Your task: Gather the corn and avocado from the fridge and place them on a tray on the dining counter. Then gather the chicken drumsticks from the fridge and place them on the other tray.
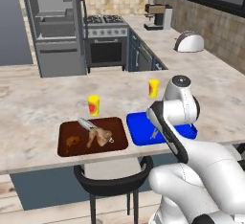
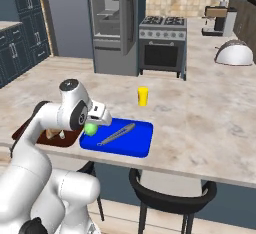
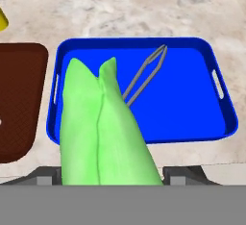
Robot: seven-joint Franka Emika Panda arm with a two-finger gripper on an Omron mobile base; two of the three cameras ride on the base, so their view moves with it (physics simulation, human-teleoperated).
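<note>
My gripper [image 2: 94, 122] is shut on the corn [image 3: 103, 132], a long cob in a bright green husk. It hangs over the near left part of the blue tray [image 3: 192, 104], clear of the tray floor. In the right base view the corn [image 2: 90, 128] shows as a green end under the hand, above the blue tray's [image 2: 135, 145] left edge. Chicken drumsticks [image 1: 99, 136] lie on the brown tray [image 1: 67, 132] to the left. The open fridge [image 1: 52, 27] stands far back across the kitchen. The avocado is on an upper shelf of the fridge.
Metal tongs [image 3: 144, 75] lie diagonally on the blue tray, and another pair [image 1: 87, 123] on the brown tray. Two yellow containers [image 1: 94, 106] [image 1: 153, 87] stand behind the trays. A black stool [image 1: 112, 180] sits under the counter's near edge.
</note>
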